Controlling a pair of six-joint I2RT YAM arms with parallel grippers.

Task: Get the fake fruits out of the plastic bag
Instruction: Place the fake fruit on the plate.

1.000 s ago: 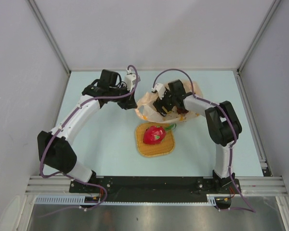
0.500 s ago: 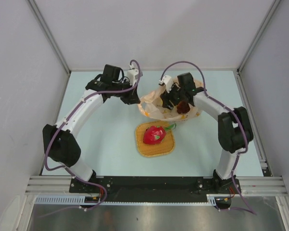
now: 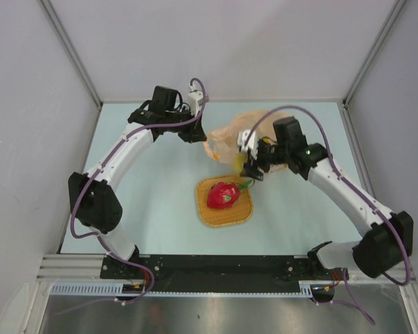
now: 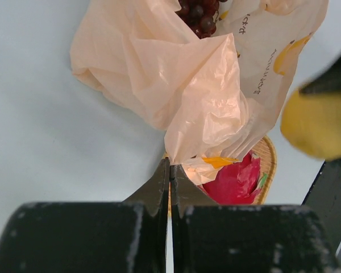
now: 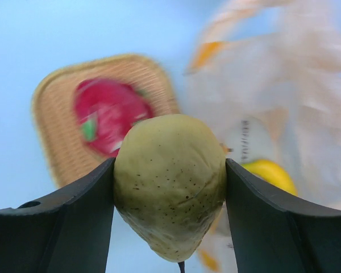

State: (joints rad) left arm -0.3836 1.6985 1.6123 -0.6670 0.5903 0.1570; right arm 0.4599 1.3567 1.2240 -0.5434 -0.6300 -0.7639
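Right fingers (image 5: 57, 222) clamp the yellow fruit (image 5: 169, 182), left fingers (image 4: 156, 190) pinch the plastic bag (image 4: 176, 91); the smooth fruit could slip and roll.

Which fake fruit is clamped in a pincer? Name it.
The rounded yellow-green fruit, gripped by the right pincer. The red fruit lies on the woven tray; the dark grapes sit inside the plastic bag.
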